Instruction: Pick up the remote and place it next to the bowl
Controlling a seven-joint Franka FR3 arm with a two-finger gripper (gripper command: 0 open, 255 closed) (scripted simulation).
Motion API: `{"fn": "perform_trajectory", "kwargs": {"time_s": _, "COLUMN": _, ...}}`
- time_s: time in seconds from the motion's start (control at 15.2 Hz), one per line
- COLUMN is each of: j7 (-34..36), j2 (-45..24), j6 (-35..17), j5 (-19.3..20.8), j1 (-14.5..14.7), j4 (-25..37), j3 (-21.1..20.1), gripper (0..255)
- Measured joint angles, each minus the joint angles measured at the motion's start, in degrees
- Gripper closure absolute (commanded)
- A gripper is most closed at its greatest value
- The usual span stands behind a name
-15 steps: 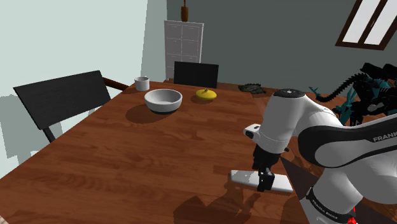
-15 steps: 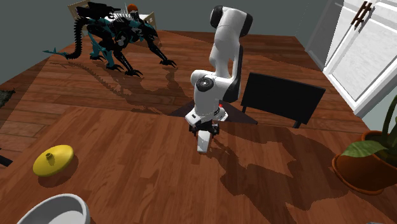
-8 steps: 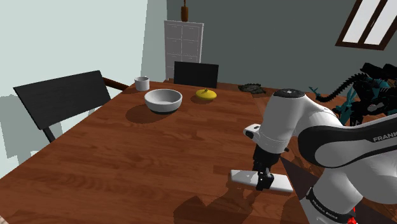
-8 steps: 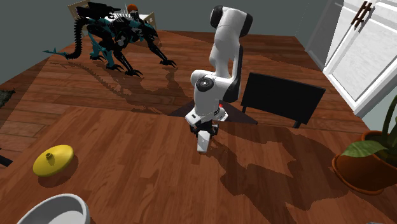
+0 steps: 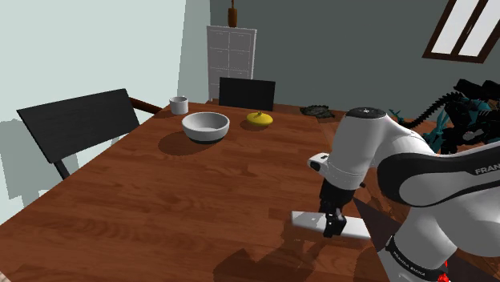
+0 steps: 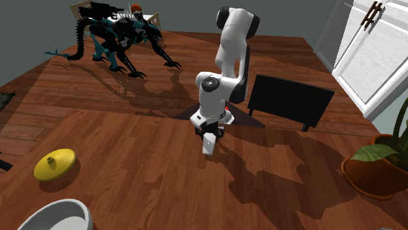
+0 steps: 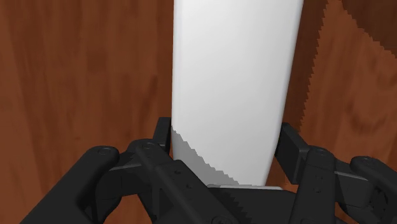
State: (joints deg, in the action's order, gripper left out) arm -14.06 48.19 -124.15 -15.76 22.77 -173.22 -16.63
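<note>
The gripper (image 7: 226, 137) is clasping the white remote (image 7: 235, 76), just starting to lift it (bowl (image 5: 206, 126) sitting well apart).

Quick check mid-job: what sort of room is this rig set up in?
Probably a dining room in a home: a long wooden table with a dark chair beside it, a white bowl on the tabletop, and a white panelled cabinet at the far wall.

The far end of the remote (image 7: 235, 83) runs off the wrist view's edge; its near end lies hidden behind the gripper (image 7: 226, 135). In the second exterior view the bowl (image 6: 65, 204), well apart from the remote, is cut by the picture's edge.
</note>
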Motion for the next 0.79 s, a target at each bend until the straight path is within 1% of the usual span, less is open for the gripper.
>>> {"fn": "perform_trajectory", "kwargs": {"time_s": 0.59, "j7": 0.15, "j2": 5.09, "j6": 9.74, "j5": 2.08, "j1": -0.83, "j4": 4.74, "j3": 1.83, "gripper": 255}}
{"fn": "perform_trajectory", "kwargs": {"time_s": 0.79, "j7": 0.31, "j2": 5.66, "j6": 12.45, "j5": 2.64, "j1": -1.12, "j4": 6.93, "j3": 2.25, "gripper": 255}}
